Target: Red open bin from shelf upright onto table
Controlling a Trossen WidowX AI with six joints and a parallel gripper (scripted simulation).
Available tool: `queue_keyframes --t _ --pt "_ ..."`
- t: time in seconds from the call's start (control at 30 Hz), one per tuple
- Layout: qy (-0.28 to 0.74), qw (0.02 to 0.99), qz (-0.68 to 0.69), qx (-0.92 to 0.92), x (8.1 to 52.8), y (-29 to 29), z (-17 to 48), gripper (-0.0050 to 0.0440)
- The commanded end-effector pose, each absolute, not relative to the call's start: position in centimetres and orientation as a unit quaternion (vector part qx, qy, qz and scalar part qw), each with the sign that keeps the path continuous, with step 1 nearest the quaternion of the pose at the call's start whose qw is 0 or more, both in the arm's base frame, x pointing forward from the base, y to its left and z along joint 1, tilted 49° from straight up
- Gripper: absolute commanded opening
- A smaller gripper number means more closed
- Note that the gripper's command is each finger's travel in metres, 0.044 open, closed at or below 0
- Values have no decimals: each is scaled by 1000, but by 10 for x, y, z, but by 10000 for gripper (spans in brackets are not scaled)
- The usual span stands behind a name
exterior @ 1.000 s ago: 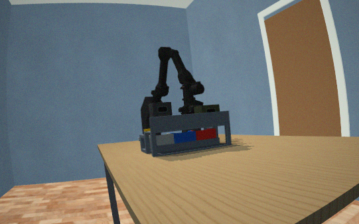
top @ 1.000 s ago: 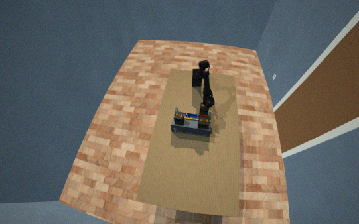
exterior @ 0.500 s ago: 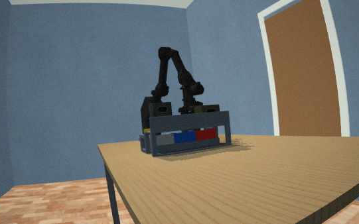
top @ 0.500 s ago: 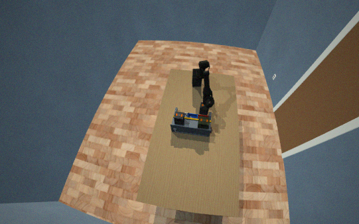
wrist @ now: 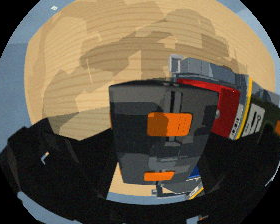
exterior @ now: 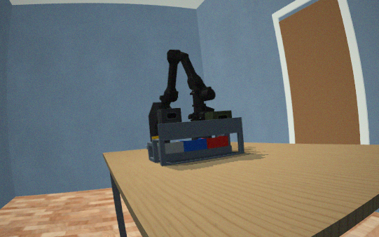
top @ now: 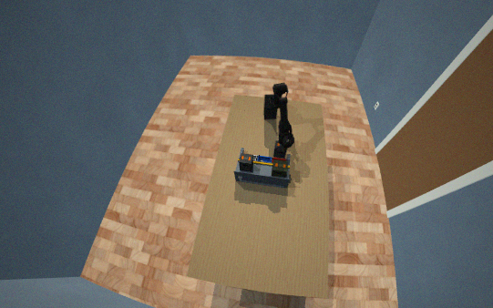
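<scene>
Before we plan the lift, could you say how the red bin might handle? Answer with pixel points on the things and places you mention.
The red bin (exterior: 217, 141) (wrist: 230, 107) looks straight-sided, so probably stiff. Flat-walled, it seems unlikely to roll. Snug beside the blue bin (exterior: 195, 144), it may rub when moved.
</scene>
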State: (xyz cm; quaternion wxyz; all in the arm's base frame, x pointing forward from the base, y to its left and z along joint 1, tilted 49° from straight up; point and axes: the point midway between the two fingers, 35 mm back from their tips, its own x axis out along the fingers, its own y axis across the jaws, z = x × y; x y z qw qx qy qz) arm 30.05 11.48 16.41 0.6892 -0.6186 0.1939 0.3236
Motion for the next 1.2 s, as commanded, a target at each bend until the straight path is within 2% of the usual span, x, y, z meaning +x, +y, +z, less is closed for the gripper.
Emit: queue_keyframes --t 0.0,0.3,0.47,0.87,1.03,1.17 --pt "177 698 312 -619 301 115 178 0" --pt "177 698 312 -619 301 115 178 0" --pt "177 698 313 -619 303 77 165 0" --pt "177 698 313 -619 303 77 165 0" --pt "180 696 313 -621 305 38 146 0" --pt "180 696 313 -621 305 38 146 0"
